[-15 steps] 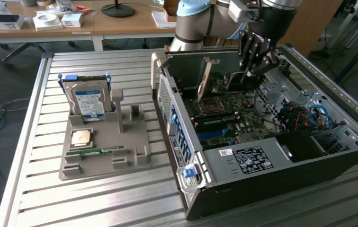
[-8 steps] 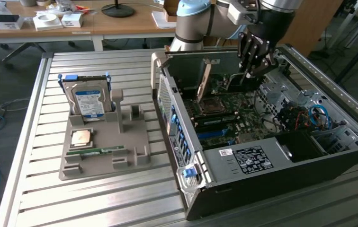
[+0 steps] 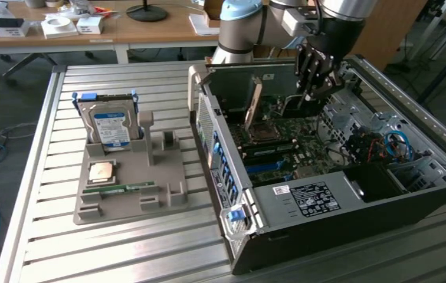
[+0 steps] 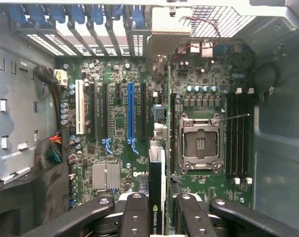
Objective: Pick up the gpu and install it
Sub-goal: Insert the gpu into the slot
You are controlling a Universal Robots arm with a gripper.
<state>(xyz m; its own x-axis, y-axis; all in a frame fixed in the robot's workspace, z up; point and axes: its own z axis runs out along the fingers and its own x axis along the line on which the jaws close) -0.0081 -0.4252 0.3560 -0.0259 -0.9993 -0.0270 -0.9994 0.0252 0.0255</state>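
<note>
- The end effector (image 4: 161,217) is clamped on the gpu (image 4: 156,173), which hangs edge-down inside the computer case (image 3: 302,200), above the motherboard (image 4: 114,148).
- Risk: the card sits between the blue slot (image 4: 130,111) and the CPU socket (image 4: 198,143), not over the slot. Pressing down here would likely strike board components.
- Risk: a tilted card could jam its bracket against the case's rear wall or twist in the grip.
- The case's CPU socket looks empty.
- On the counter (image 3: 50,236), the grey fixture tray (image 3: 128,188) holds an upright hard drive (image 3: 111,127), a processor chip (image 3: 101,171) and a flat memory stick (image 3: 121,188).
</note>
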